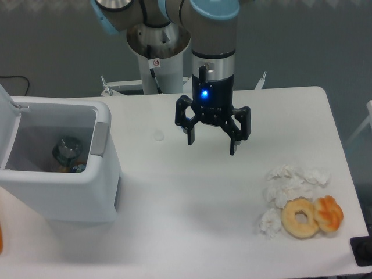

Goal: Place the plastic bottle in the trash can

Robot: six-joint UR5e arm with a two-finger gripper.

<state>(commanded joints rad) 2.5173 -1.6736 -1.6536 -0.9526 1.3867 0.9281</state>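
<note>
The white trash can (58, 192) stands at the left of the table with its lid (7, 116) tipped up and open. Inside it lies a greyish, translucent round item (68, 150) over some coloured bits. It may be the plastic bottle seen end-on, but I cannot tell for sure. No bottle shows on the table. My gripper (212, 142) hangs over the middle of the table, to the right of the can, with its fingers spread open and nothing between them.
Crumpled white tissues (290, 183), a ring doughnut (300, 218) and an orange pastry (329, 213) lie at the right front. A small clear round thing (158, 136) sits on the table left of the gripper. A black object (363, 251) is at the front right corner.
</note>
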